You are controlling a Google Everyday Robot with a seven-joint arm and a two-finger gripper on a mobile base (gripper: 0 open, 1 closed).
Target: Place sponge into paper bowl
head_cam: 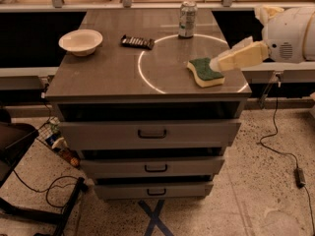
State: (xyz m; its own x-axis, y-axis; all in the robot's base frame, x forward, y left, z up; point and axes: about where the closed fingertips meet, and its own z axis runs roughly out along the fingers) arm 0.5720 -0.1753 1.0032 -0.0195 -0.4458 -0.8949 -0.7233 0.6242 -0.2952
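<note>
The sponge [205,73], pale yellow foam with a dark green top, lies flat on the right side of the grey cabinet top [108,73], inside the white circle's right half. The paper bowl [80,41], cream-white and round, stands upright at the far left corner and looks empty. My gripper [216,64] reaches in from the right at the end of a cream arm; its tip is right above the sponge's right edge.
A silver drink can [187,19] stands at the back centre-right. A flat dark candy bar [138,42] lies between the bowl and the can. The cabinet has three drawers [151,132] below. Cables [280,146] run over the floor to the right.
</note>
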